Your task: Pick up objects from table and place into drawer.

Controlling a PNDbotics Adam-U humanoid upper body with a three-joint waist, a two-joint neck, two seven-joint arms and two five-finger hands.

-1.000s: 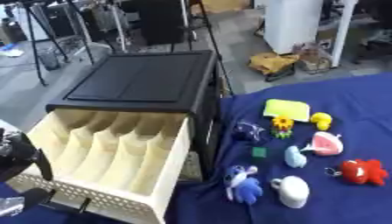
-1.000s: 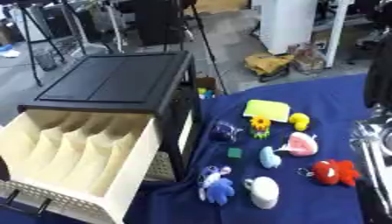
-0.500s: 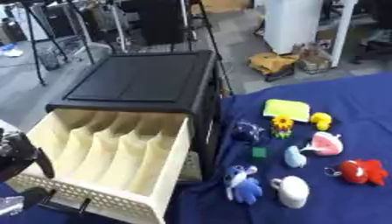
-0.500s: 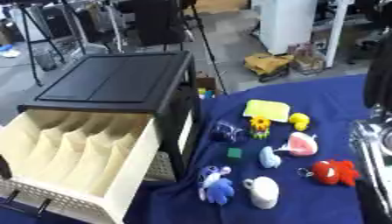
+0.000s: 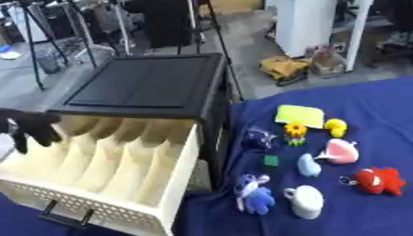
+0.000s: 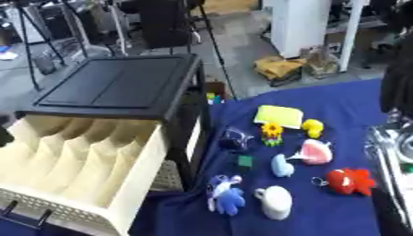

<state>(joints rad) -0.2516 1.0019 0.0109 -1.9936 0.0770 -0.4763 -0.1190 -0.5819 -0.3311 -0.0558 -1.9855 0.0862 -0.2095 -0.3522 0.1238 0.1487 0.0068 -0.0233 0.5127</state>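
The black cabinet stands on the left with its cream drawer pulled out; nothing shows between the dividers. Small toys lie on the blue cloth to its right: a yellow pad, yellow duck, sunflower, dark blue item, green cube, pale blue piece, pink piece, red toy, blue plush and white cup. My left hand hovers over the drawer's left rim, fingers hanging relaxed and holding nothing. My right arm shows at the right edge, beside the red toy.
The blue tablecloth covers the table to the right of the cabinet. Behind the table are tripod legs, a yellow bag on the floor and a white appliance. The drawer's black handle sticks out at the front.
My left hand has risen from the lower left corner to the drawer's left rim. The toys, the drawer and the right arm have not moved.
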